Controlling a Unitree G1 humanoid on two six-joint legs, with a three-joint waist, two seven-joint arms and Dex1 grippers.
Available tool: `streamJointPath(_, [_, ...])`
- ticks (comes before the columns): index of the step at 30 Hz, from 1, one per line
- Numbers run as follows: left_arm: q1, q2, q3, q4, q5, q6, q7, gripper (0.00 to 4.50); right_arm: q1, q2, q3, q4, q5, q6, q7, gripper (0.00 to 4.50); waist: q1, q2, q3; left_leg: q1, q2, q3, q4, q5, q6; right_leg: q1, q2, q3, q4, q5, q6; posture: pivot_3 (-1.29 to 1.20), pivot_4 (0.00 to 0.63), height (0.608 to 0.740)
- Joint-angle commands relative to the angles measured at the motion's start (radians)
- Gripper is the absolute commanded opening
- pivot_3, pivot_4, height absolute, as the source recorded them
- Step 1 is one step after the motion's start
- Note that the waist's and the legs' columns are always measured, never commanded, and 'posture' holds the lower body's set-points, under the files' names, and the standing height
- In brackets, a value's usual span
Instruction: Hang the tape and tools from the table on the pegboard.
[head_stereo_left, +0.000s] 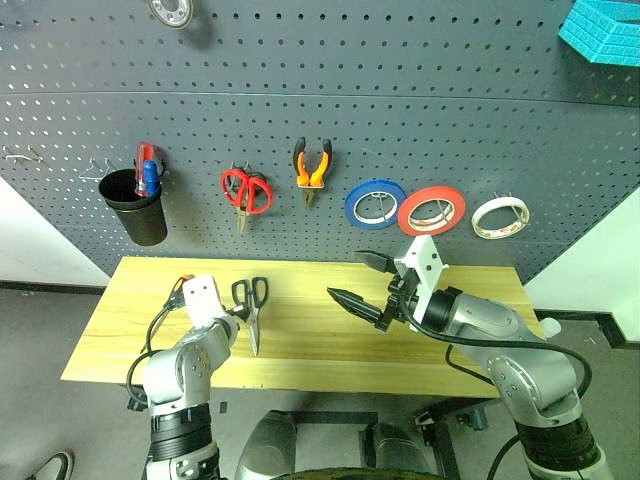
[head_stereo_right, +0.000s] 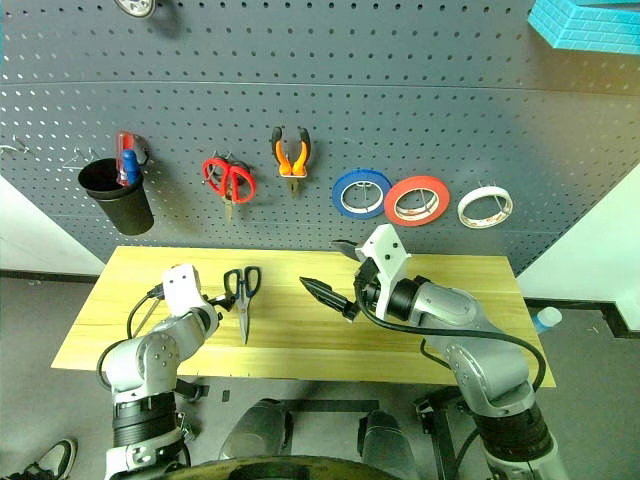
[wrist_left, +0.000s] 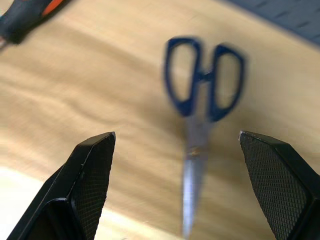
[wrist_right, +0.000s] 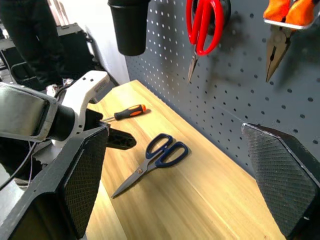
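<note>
Blue-grey scissors lie flat on the table, handles toward the pegboard, blades pointing at 6 o'clock. My left end effector hangs over them, spread wide, empty; its arm hides part of the screwdriver at the scissors' 9 o'clock, w/ the orange-black handle and some of the shaft showing. Scissors look blurred in left wrist view. Red tape already on the board, btwn blue roll and white roll; pliers hang at its 10 o'clock, beside red scissors. My right end effector is spread, holding nothing, above the table mid.
</note>
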Motion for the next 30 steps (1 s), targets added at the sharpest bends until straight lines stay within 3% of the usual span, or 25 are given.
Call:
streamJointPath(1, [-0.057, 0.004, 0.013, 0.062, 0.03, 0.014, 0.002, 4.14, 0.0, -0.003, 0.0, -0.06, 0.019, 0.005, -0.012, 4.46, 0.0, -0.001, 0.003, 0.0, 0.0, 0.0, 0.0, 0.0, 0.0, 0.0, 0.0, 0.0, 0.0, 0.0, 0.0, 0.36, 0.109, 0.72])
streamJointPath(14, [-0.165, -0.031, -0.047, 0.288, 0.113, -0.088, -0.055, 4.14, 0.039, -0.012, -0.004, -0.114, 0.042, 0.043, -0.046, 4.46, -0.001, -0.004, 0.022, 0.0, 0.0, 0.0, 0.0, 0.0, -0.001, 0.0, -0.001, 0.0, 0.0, 0.0, 0.0, 0.33, 0.131, 0.72])
streamJointPath(30, [-0.278, -0.019, -0.023, 0.56, 0.168, -0.222, -0.061, 4.14, 0.077, -0.031, -0.011, -0.163, 0.08, 0.08, -0.072, 4.46, -0.002, -0.006, 0.046, -0.001, -0.001, -0.001, -0.001, 0.0, -0.001, 0.0, -0.001, -0.001, 0.0, 0.0, 0.0, 0.32, 0.152, 0.72])
